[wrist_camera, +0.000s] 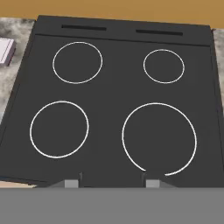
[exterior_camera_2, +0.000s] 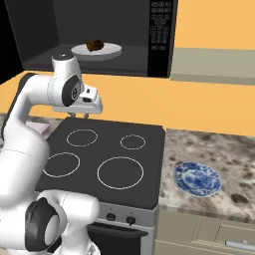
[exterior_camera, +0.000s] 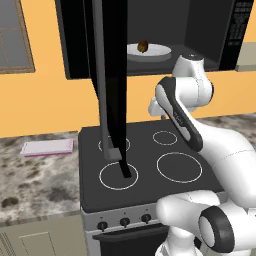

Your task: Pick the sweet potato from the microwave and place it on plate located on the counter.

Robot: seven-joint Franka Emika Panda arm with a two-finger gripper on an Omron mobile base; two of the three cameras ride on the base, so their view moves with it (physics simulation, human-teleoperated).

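left base view: you see microwave (exterior_camera: 200, 30) above stovetop (exterior_camera: 145, 165), door (exterior_camera: 111, 75) swung wide open. sweet potato (exterior_camera: 143, 46) sits on white dish (exterior_camera: 150, 51) inside cavity. arm bent over burners. pink-edged pad (exterior_camera: 47, 147) on counter (exterior_camera: 35, 185) at left.

right base view: gripper (exterior_camera_2: 85, 116) hangs above stovetop's back edge, well below sweet potato. blue patterned plate (exterior_camera_2: 197, 179) on counter right of stove, bare.

hand view: you look straight down on four burner rings. fingertips (wrist_camera: 71, 183) stand well apart, nothing between.
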